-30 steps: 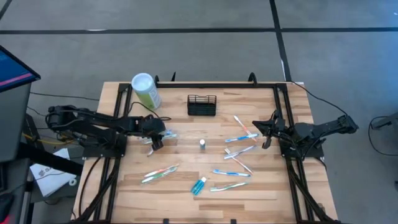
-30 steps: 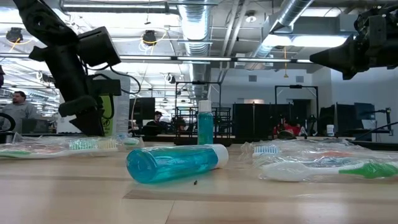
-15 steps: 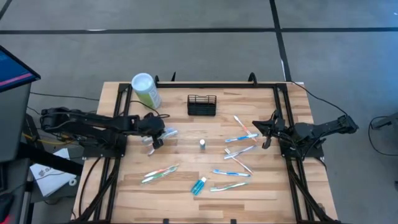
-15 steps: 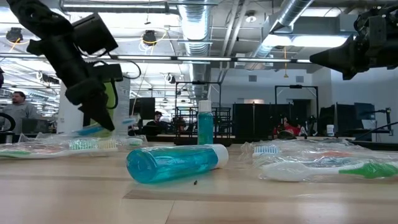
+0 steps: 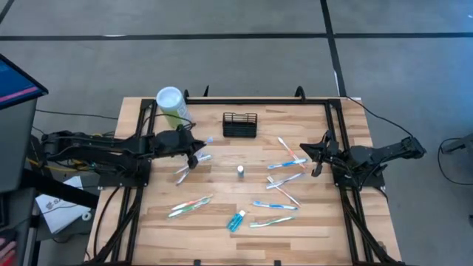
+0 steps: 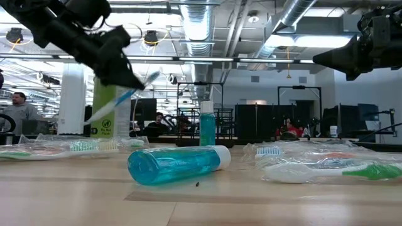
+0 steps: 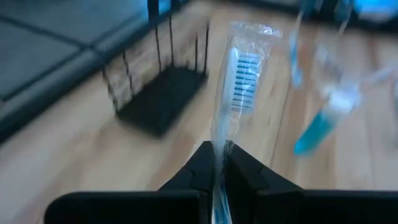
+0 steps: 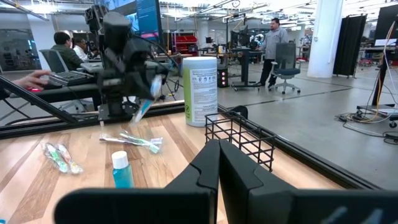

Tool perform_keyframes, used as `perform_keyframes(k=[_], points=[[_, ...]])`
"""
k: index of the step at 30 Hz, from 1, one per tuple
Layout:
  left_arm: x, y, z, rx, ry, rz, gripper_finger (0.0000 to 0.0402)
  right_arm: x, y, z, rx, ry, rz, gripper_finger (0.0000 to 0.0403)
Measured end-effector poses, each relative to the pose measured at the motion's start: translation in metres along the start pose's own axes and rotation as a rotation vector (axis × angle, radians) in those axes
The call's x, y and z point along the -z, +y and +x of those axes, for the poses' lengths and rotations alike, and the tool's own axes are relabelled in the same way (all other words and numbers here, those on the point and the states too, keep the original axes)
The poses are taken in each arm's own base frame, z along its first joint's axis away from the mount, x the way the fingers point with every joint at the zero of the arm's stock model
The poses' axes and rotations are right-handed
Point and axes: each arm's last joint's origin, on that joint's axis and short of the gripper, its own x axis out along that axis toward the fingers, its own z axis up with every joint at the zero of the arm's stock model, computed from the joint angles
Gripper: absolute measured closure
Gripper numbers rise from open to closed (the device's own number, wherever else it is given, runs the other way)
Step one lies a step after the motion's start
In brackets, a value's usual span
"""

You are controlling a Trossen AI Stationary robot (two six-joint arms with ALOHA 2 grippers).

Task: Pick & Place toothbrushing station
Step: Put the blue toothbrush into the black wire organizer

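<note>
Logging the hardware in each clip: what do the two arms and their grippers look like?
Both arms are matte black, built of jointed segments, with black cables trailing off the table's sides. The left gripper and right gripper each end in two flat, tapered black fingers. No markings are visible.

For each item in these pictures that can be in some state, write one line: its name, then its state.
left gripper: shut on a wrapped toothbrush, lifted off the table.
right gripper: shut, holding nothing.
black wire basket: upright, open top, looks empty.
small blue bottle: standing upright.
larger blue bottle: lying on its side.
green canister: white lid on.
</note>
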Motion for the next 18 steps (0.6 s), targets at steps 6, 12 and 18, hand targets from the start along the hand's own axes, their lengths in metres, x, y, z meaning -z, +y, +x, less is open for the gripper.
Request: perform_keyframes(k=[6, 12, 18], points=[[-0.019, -0.001, -0.002, -0.039, -0.195, -0.055, 0.0386, 0.0, 0.0, 0.0, 0.0, -0.001, 0.0, 0.0401], [-0.033, -0.001, -0.004, -0.063, -0.351, -0.052, 0.039, 0.0, 0.0, 0.0, 0.0, 0.0, 0.0, 0.0401], [-0.042, -0.004, 0.003, -0.078, -0.475, -0.031, 0.0387, -0.001, 0.0, 0.0, 0.001, -0.006, 0.004, 0.0401]])
